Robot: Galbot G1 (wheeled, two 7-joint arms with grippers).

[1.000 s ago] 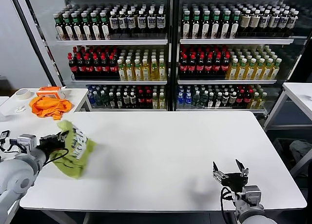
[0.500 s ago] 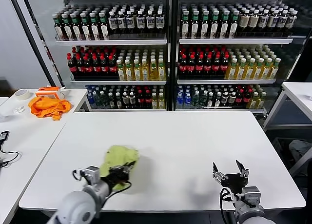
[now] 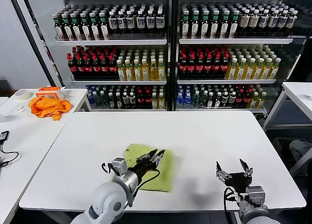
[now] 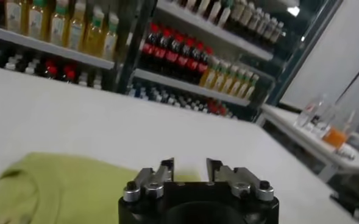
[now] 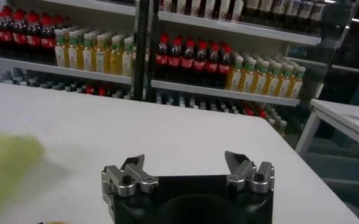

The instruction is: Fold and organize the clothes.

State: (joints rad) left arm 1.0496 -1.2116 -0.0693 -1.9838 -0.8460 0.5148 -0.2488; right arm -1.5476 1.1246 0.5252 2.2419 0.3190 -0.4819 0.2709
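The lime-green T-shirt (image 3: 158, 175) lies in a loose, roughly folded heap on the white table (image 3: 195, 136), near the front edge and left of the middle. My left gripper (image 3: 155, 156) hovers low over the shirt's far part, open and holding nothing. In the left wrist view the gripper (image 4: 189, 165) is open, with the shirt (image 4: 51, 189) spread under and beside it. My right gripper (image 3: 233, 168) is open and empty at the front right, well apart from the shirt. It is also open in the right wrist view (image 5: 185, 161), where the shirt (image 5: 2, 164) shows as a green patch off to the side.
A bright orange garment (image 3: 48, 106), an orange box (image 3: 50, 91) and a tape roll (image 3: 22, 93) lie on the side table at the left. Shelves of bottles (image 3: 165, 63) stand behind the table. Another white table (image 3: 300, 94) stands at the right.
My left arm swung from the table's left edge to the front middle, carrying the green shirt, and let go; the shirt now lies on the table. The right gripper barely moved.
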